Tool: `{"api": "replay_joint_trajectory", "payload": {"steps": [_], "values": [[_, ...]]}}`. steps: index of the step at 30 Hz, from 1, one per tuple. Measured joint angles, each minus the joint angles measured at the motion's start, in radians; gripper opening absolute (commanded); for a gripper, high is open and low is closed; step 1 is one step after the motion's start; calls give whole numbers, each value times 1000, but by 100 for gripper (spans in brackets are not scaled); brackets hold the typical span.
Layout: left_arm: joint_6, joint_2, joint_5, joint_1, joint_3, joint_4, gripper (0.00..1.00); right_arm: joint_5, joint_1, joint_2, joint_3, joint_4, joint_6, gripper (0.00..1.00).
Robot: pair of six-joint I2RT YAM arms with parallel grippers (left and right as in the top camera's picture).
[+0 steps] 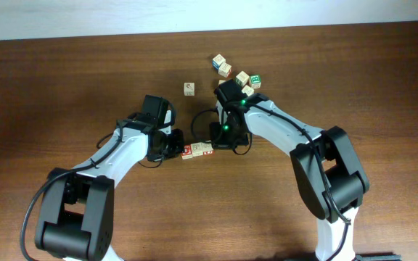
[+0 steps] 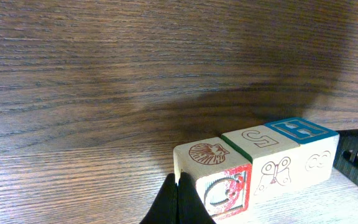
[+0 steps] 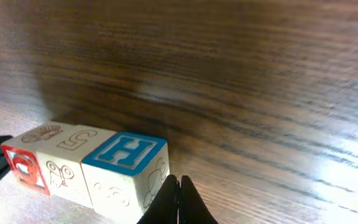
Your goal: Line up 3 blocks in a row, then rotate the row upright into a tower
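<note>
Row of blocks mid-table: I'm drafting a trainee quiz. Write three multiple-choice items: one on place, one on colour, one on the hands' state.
1. The three-block row lies: A) between the left hand and right hand; B) left of both; C) right of both.
2. The H block's top is: A) red; B) blue; C) yellow.
3. The hands are: A) both open; B) both shut; C) one open.
Key: A, a hand at each end overhead; B, blue frames the H; B, fingertips meet in both wrist views.

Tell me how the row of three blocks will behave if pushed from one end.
Likely slides, not rolls: the blocks are flat-faced cubes on a smooth table. The row may buckle, since they only butt together. They look like stiff, light wood.
</note>
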Motion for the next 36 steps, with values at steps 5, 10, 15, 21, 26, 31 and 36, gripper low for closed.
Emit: {"api": "replay_joint_trajectory", "payload": {"steps": [5, 10, 15, 21, 26, 31, 36], "values": [[0, 0, 0, 0, 0, 0, 0, -1, 0, 0, 0, 2, 0, 4], [0, 0, 0, 0, 0, 0, 0, -5, 1, 0, 0, 2, 0, 4], [0, 0, 0, 0, 0, 0, 0, -8, 6, 0, 0, 2, 0, 4], [0, 0, 0, 0, 0, 0, 0, -12, 11, 0, 0, 1, 0, 4], [0, 0, -1, 0, 0, 0, 0, -11, 16, 0, 0, 0, -1, 4], [0, 0, -7, 0, 0, -3, 0, 5, 29, -3, 0, -3, 0, 4], [0, 0, -12, 0, 0, -3, 0, 16, 35, -14, 0, -3, -2, 4]]}}
